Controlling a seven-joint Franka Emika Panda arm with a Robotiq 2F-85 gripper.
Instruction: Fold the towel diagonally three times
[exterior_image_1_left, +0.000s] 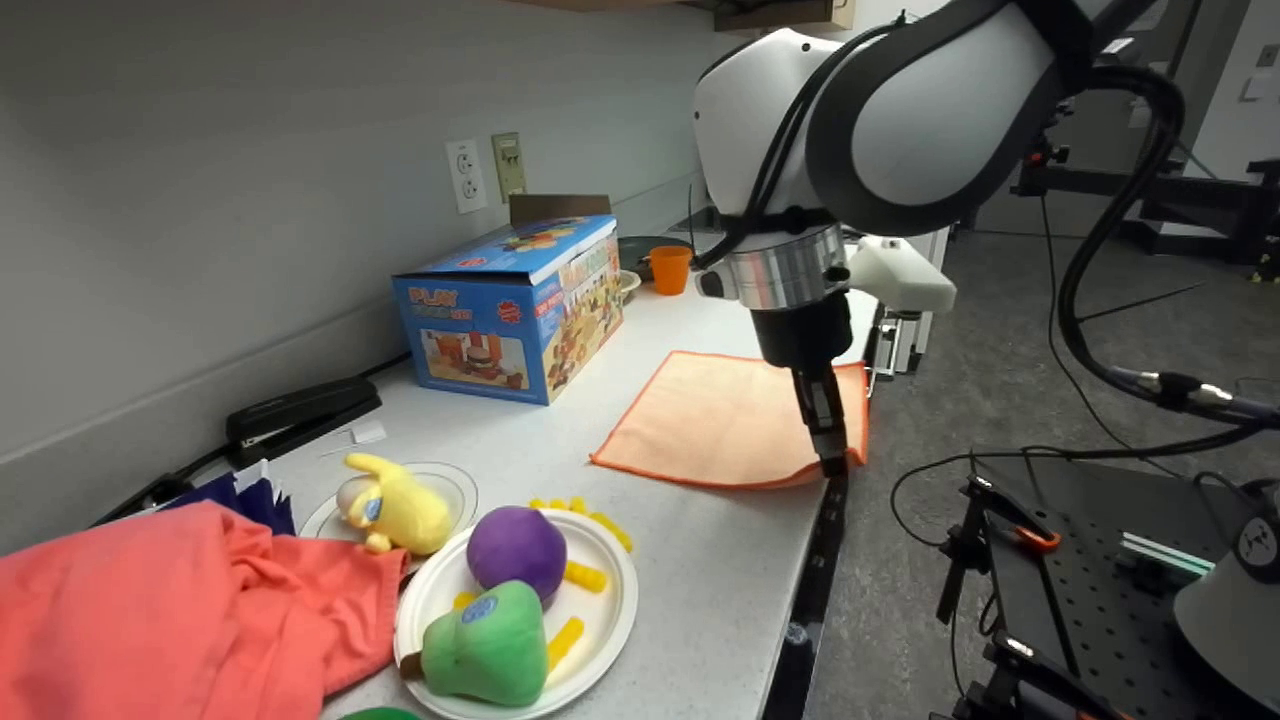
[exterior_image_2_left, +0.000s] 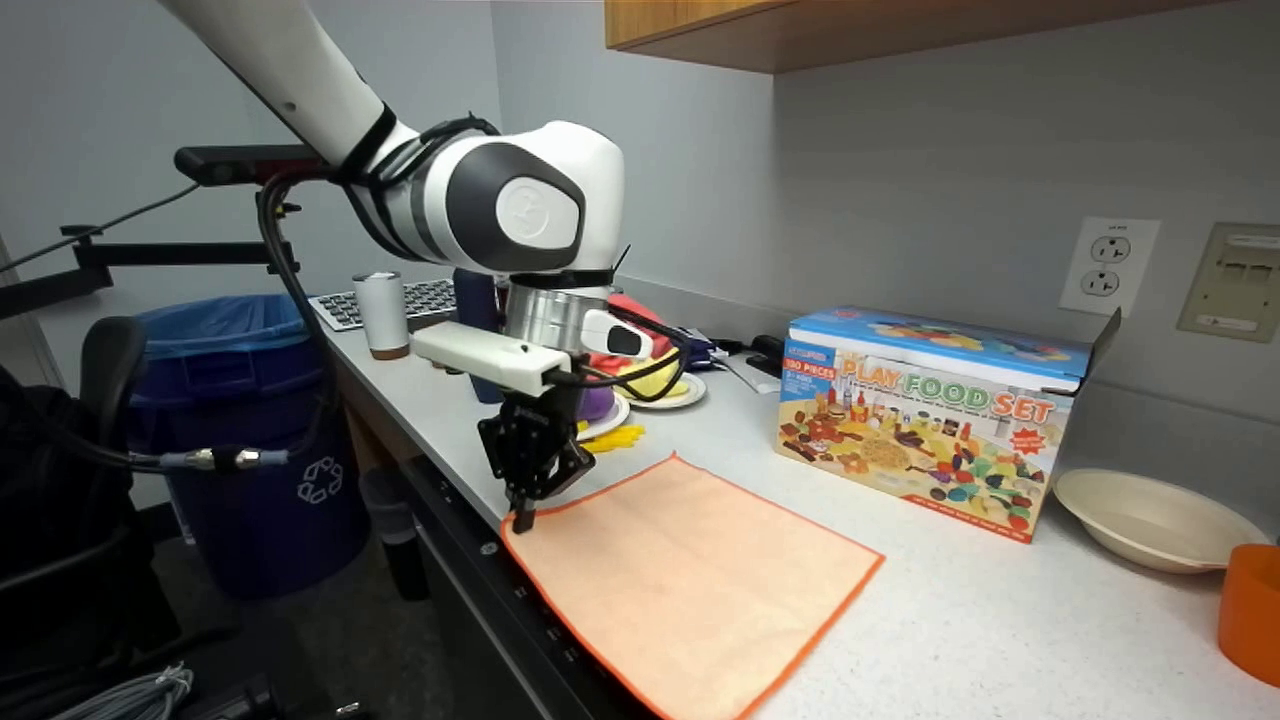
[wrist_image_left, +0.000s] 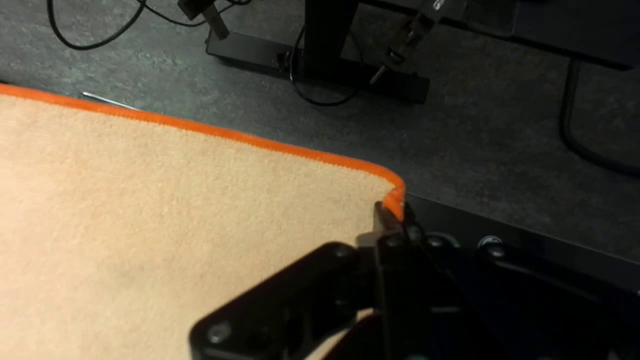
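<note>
Towel (exterior_image_1_left: 720, 420): napped peach square, orange hem (wrist_image_left: 250, 140), spread on the counter (exterior_image_1_left: 690, 590). In an exterior view, gripper (exterior_image_1_left: 832, 468) closed, pinching the near-right corner at the counter's edge; open surface nearward.

The near corner of the towel (exterior_image_2_left: 690, 580) is cropped by the bottom of an exterior view, and the right edge there cuts the orange cup (exterior_image_2_left: 1252, 612). In the wrist view, blurred fingers (wrist_image_left: 386, 220) hide the towel's pinched tip. An exterior view crops the coral cloth (exterior_image_1_left: 170, 620) at left.
</note>
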